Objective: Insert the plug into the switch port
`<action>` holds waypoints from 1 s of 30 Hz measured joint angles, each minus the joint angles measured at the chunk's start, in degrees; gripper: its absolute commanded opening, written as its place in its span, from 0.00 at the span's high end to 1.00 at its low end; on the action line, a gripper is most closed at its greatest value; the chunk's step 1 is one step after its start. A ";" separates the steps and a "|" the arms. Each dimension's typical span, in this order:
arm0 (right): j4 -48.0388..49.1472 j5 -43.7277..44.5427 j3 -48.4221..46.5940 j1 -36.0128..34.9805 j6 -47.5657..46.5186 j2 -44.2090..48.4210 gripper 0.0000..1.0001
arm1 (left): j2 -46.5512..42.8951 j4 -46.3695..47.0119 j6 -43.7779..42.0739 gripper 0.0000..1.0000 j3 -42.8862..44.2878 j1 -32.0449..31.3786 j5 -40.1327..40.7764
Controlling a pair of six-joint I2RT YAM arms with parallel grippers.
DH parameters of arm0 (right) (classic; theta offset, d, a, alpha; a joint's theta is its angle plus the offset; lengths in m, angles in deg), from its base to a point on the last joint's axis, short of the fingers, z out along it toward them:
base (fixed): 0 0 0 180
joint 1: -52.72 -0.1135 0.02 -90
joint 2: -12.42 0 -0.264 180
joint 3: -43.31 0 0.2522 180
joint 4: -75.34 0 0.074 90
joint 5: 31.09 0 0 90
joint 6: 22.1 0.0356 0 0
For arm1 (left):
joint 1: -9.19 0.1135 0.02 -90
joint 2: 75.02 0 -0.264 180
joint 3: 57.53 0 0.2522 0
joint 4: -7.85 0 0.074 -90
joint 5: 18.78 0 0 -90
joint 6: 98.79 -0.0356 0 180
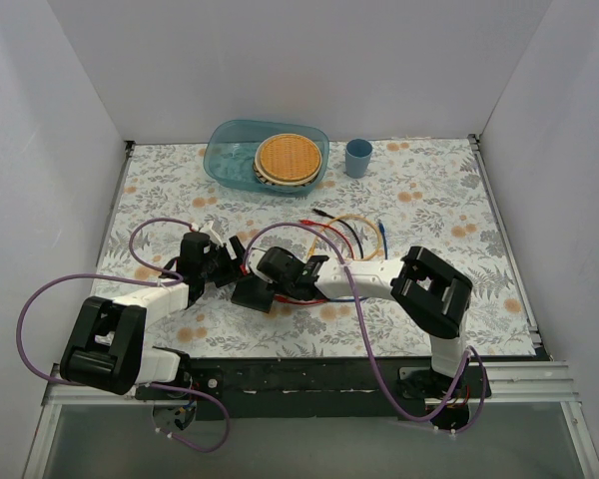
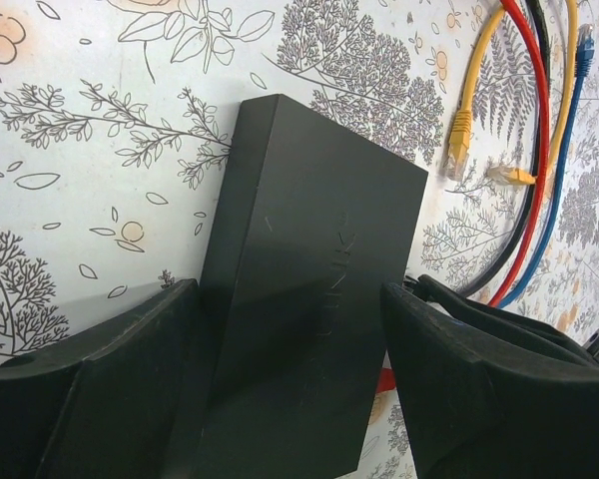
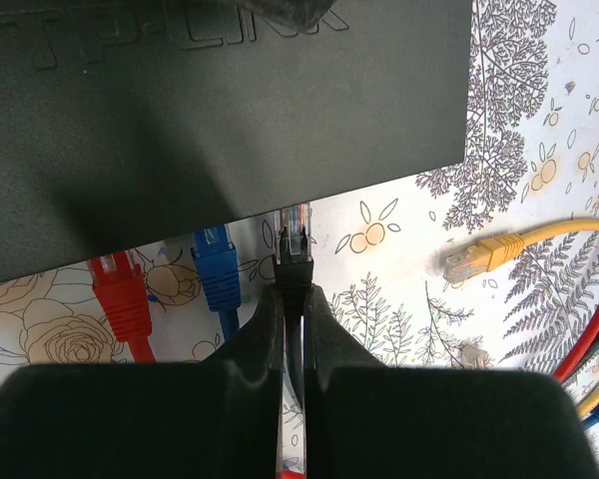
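Observation:
The switch [image 2: 299, 289] [image 1: 252, 295], a flat matte-black box, lies on the flowered cloth [image 1: 429, 210] and shows in the top view between both arms. My left gripper [image 2: 290, 319] straddles it, one finger on each long side, shut on it. My right gripper [image 3: 295, 289] is shut on a black cable just behind its clear plug [image 3: 298, 225]. The plug's tip meets the switch's port edge [image 3: 280, 190]; how deep it sits is hidden. A red plug [image 3: 120, 289] and a blue plug [image 3: 215, 264] sit at the same edge to its left.
A loose yellow plug [image 3: 479, 257] lies right of my right gripper. Red, black, yellow and blue cables [image 1: 344, 235] curl behind the switch. At the back stand a teal bowl [image 1: 230, 150] holding a wicker plate [image 1: 288, 158] and a blue cup [image 1: 358, 157]. White walls enclose the table.

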 measured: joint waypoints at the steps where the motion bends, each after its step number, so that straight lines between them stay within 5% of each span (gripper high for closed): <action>1: -0.24 0.00 -0.20 0.00 -0.04 -0.11 0.99 | 0.00 0.11 -0.04 0.27 -0.07 0.07 -0.13; 30: 2.45 -0.90 0.85 0.48 -1.29 0.33 0.99 | 0.79 6.27 -1.36 0.21 -2.10 1.20 -3.63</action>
